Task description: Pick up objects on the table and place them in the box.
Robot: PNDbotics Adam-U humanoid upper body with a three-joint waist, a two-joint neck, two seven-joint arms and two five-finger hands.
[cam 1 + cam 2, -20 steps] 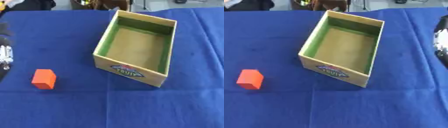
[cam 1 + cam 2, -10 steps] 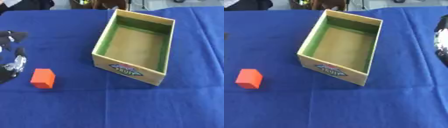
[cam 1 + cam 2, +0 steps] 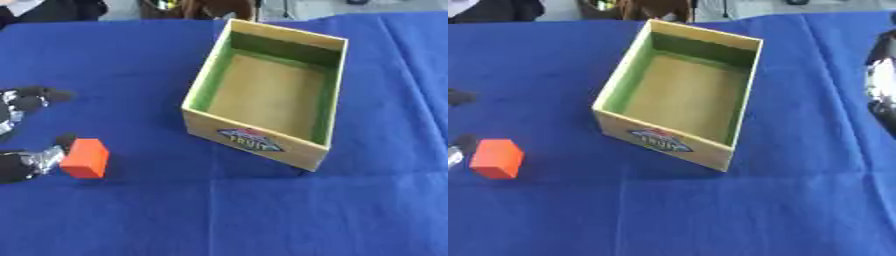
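The orange block (image 3: 85,158) lies on the blue cloth (image 3: 131,210) left of the box (image 3: 254,142); in my left eye my left hand (image 3: 26,130) has come lower since a second ago, fingers spread, thumb beside the block, grasping nothing. My right eye shows what the left does not: my right hand (image 3: 881,82) at the right edge, whose fingers I cannot tell.

I see the box (image 3: 267,107) standing on the bench (image 3: 131,210), set askew near the middle, with nothing inside it. The block (image 3: 85,158) lies well to its left, nearer me. My left hand (image 3: 22,162) sits just left of the block; my right hand (image 3: 883,82) shows at the right edge.
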